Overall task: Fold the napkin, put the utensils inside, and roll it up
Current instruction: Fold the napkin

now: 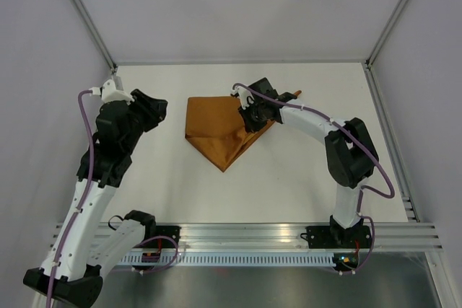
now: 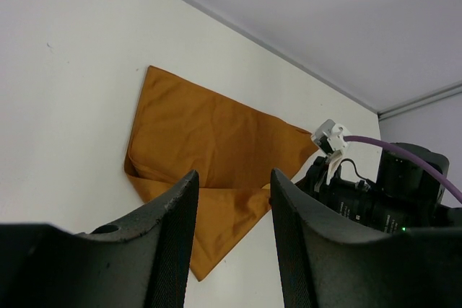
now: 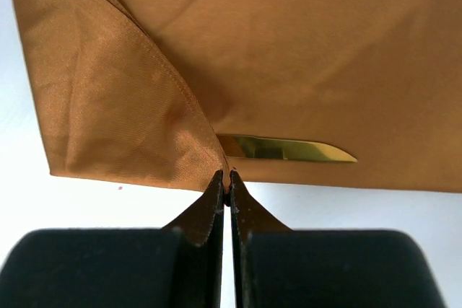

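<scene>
Napkin (image 1: 216, 131) is folded, one utensil (image 3: 285, 149) tucked under its flap. Its edge is pinched by right claw (image 3: 225, 182); left claw (image 2: 231, 185) is seen released. Rolling judged undone.

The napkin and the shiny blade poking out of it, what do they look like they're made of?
Napkin: woven cloth with a slight satin sheen; fine weave, stitched hem and soft creases show. Blade: probably polished metal, gold-toned; it reflects like a mirror, though coated plastic can't be excluded.

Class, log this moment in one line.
right gripper: shut on napkin edge | left gripper: open, empty | utensil: partly under fold
</scene>
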Robot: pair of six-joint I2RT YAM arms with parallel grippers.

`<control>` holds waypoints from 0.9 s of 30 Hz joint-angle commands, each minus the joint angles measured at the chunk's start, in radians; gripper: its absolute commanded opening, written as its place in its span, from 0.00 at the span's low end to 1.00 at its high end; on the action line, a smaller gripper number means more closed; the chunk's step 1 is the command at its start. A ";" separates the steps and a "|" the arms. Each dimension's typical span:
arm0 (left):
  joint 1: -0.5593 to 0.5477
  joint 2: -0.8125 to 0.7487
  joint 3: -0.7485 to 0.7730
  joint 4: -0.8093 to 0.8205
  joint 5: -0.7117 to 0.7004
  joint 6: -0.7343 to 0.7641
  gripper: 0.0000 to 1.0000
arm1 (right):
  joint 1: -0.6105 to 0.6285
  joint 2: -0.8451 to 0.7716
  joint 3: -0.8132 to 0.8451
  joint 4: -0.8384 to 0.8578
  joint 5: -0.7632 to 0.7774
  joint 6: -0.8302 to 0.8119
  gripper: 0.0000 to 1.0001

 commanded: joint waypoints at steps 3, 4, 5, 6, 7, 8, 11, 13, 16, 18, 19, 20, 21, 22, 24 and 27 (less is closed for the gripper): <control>-0.002 0.009 0.000 0.052 0.029 0.021 0.50 | -0.049 0.023 -0.010 0.043 0.028 -0.030 0.06; -0.002 0.010 -0.004 0.055 0.032 0.021 0.50 | -0.053 0.032 -0.012 0.047 0.032 -0.033 0.05; -0.002 0.012 -0.006 0.056 0.032 0.019 0.50 | -0.060 0.037 -0.015 0.050 0.033 -0.033 0.05; -0.002 0.015 -0.008 0.058 0.034 0.021 0.50 | -0.063 0.042 -0.018 0.055 0.035 -0.036 0.05; -0.004 0.016 -0.009 0.058 0.034 0.021 0.50 | -0.069 0.048 -0.018 0.057 0.035 -0.035 0.05; -0.004 0.015 -0.009 0.061 0.035 0.021 0.50 | -0.070 0.052 -0.023 0.063 0.039 -0.038 0.05; -0.002 0.020 -0.011 0.062 0.035 0.022 0.50 | -0.078 0.062 -0.037 0.073 0.047 -0.041 0.05; -0.002 0.024 -0.011 0.062 0.037 0.024 0.50 | -0.084 0.071 -0.043 0.078 0.050 -0.043 0.05; -0.002 0.030 -0.012 0.067 0.041 0.024 0.50 | -0.096 0.082 -0.050 0.086 0.056 -0.046 0.05; -0.002 0.035 -0.014 0.069 0.041 0.024 0.50 | -0.099 0.086 -0.053 0.090 0.056 -0.044 0.05; -0.002 0.036 -0.015 0.070 0.041 0.024 0.50 | -0.106 0.088 -0.053 0.092 0.056 -0.044 0.05; -0.002 0.038 -0.014 0.075 0.043 0.024 0.50 | -0.107 0.089 -0.053 0.092 0.058 -0.043 0.05; -0.002 0.039 -0.015 0.073 0.044 0.024 0.50 | -0.109 0.089 -0.052 0.090 0.058 -0.044 0.05; -0.002 0.041 -0.015 0.076 0.046 0.024 0.50 | -0.115 0.089 -0.053 0.092 0.056 -0.044 0.05; -0.002 0.043 -0.017 0.078 0.049 0.024 0.50 | -0.118 0.089 -0.056 0.095 0.058 -0.043 0.05; -0.004 0.047 -0.018 0.081 0.051 0.024 0.50 | -0.123 0.088 -0.058 0.093 0.053 -0.044 0.16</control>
